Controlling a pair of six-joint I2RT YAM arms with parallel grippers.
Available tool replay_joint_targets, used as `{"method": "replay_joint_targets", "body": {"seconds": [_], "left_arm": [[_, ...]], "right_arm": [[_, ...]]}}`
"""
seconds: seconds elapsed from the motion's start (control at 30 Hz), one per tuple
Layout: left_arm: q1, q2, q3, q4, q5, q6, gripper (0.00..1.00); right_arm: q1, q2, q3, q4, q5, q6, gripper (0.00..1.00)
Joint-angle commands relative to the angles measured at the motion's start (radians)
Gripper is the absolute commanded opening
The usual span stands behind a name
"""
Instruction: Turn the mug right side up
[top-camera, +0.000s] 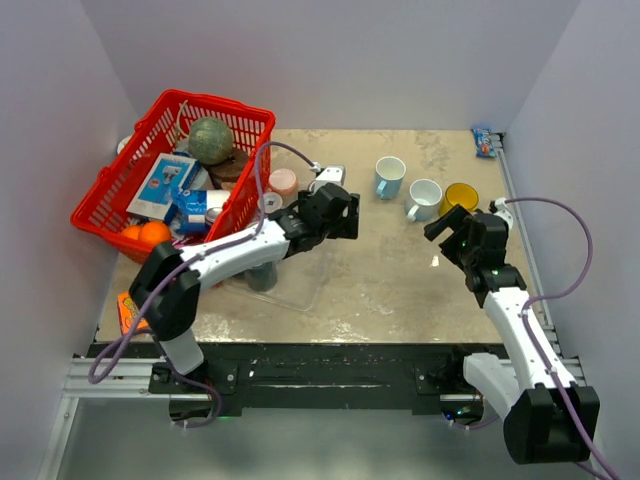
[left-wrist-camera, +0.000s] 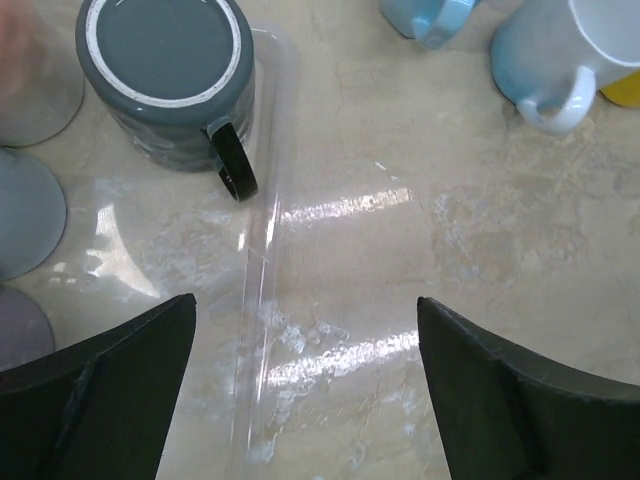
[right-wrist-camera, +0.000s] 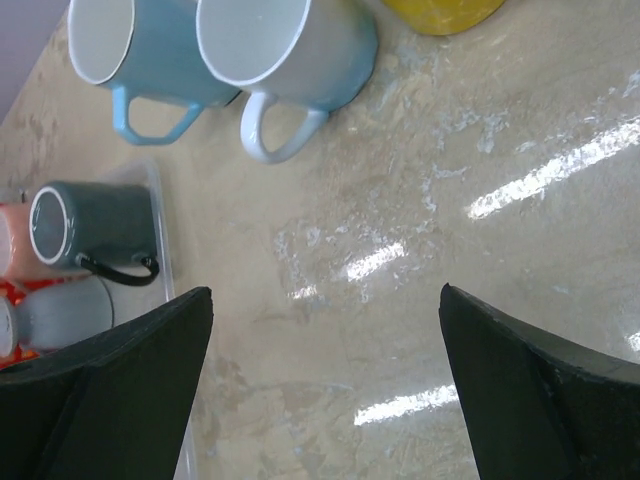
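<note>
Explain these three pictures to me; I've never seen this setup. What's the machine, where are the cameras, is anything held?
Two robot arms are bolted at the near edge of the table. The wide picture looks down from above and behind them; the other two come from a camera on each wrist, its black fingers at the bottom. The left gripper and right gripper are open, holding nothing. On it: a full red basket, a blue mug, a white mug and a yellow mug upright, and a grey mug upside down in a clear tray. That grey one needs flipping.
</note>
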Motion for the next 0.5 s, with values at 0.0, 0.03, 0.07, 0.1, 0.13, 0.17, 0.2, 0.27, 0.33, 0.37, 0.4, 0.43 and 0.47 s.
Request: {"method": "replay_joint_targets", "body": {"seconds": [0.0, 0.03, 0.07, 0.1, 0.13, 0.17, 0.2, 0.27, 0.33, 0.37, 0.4, 0.43, 0.47], "left_arm": [[0.019, 0.120, 0.136, 0.014, -0.130, -0.081, 0.90], [0.032, 0.139, 0.150, 0.010, -0.136, -0.087, 0.87], [0.041, 0.171, 0.169, 0.012, -0.135, -0.095, 0.84], [0.048, 0.183, 0.179, 0.014, -0.130, -0.100, 0.79], [0.067, 0.197, 0.186, 0.007, -0.128, -0.106, 0.77], [0.075, 0.217, 0.202, 0.006, -0.125, -0.109, 0.75], [0.084, 0.228, 0.208, 0.010, -0.122, -0.107, 0.74], [0.099, 0.265, 0.235, 0.001, -0.118, -0.106, 0.72], [0.110, 0.292, 0.255, -0.011, -0.119, -0.101, 0.72], [0.113, 0.317, 0.275, -0.020, -0.119, -0.101, 0.72], [0.115, 0.328, 0.282, -0.025, -0.119, -0.098, 0.71], [0.121, 0.338, 0.288, -0.026, -0.121, -0.098, 0.70], [0.124, 0.355, 0.295, -0.026, -0.118, -0.100, 0.70]], "right_arm": [[0.000, -0.067, -0.026, 0.031, -0.088, -0.066, 0.98], [0.001, -0.073, -0.032, 0.028, -0.093, -0.068, 0.98], [0.001, -0.079, -0.032, 0.019, -0.099, -0.082, 0.98], [0.001, -0.082, -0.030, 0.008, -0.101, -0.082, 0.98], [0.001, -0.084, -0.026, -0.001, -0.102, -0.083, 0.98], [0.001, -0.088, -0.027, -0.012, -0.107, -0.091, 0.98], [0.001, -0.095, -0.027, -0.015, -0.122, -0.092, 0.98], [0.000, -0.108, -0.033, -0.029, -0.128, -0.097, 0.98], [0.001, -0.130, -0.042, -0.036, -0.131, -0.102, 0.98], [0.000, -0.137, -0.046, -0.047, -0.131, -0.103, 0.98], [0.001, -0.151, -0.049, -0.050, -0.131, -0.105, 0.98], [0.001, -0.156, -0.055, -0.056, -0.131, -0.105, 0.98], [0.001, -0.162, -0.058, -0.063, -0.134, -0.108, 0.98]]}}
